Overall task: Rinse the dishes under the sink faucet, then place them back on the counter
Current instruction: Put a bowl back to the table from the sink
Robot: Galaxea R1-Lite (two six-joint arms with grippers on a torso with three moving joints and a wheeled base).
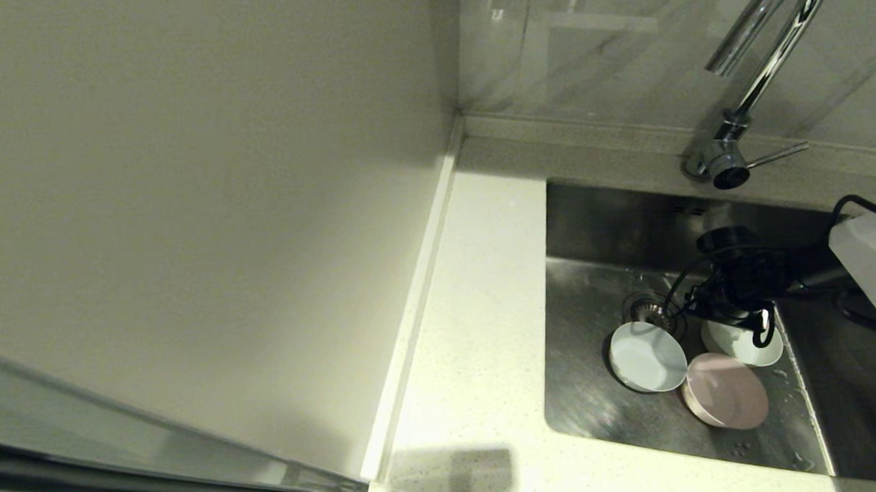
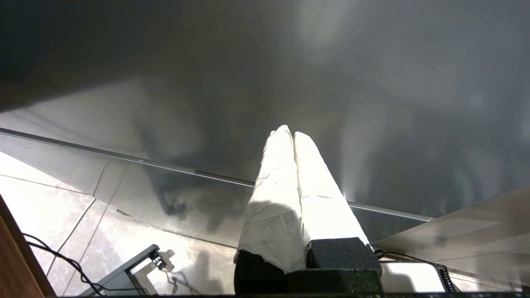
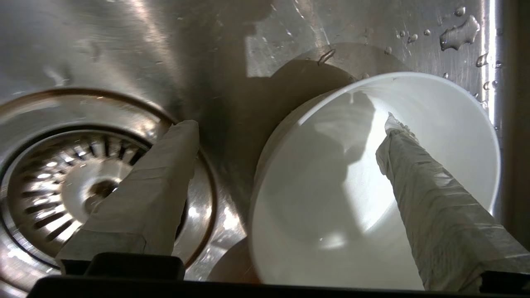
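Three small bowls lie in the steel sink [image 1: 585, 402]: a pale blue bowl [image 1: 646, 357], a pale pink bowl [image 1: 725, 390] lying open side up, and a whitish-green bowl [image 1: 753, 347] partly under my right arm. My right gripper [image 3: 288, 122] is open low over the sink floor. One finger [image 3: 430, 194] reaches inside the whitish-green bowl [image 3: 331, 198], and the other stands over the drain strainer [image 3: 49, 186], so the bowl's rim lies between them. The chrome faucet [image 1: 762, 54] rises behind the sink, with no water running. My left gripper [image 2: 293, 132] is shut, parked away from the sink.
The off-white counter [image 1: 485, 310] runs along the sink's left side up to a beige wall panel [image 1: 185, 213]. The faucet's thin lever [image 1: 778, 156] points right. Water drops lie on the sink floor [image 3: 459, 33] near the right wall.
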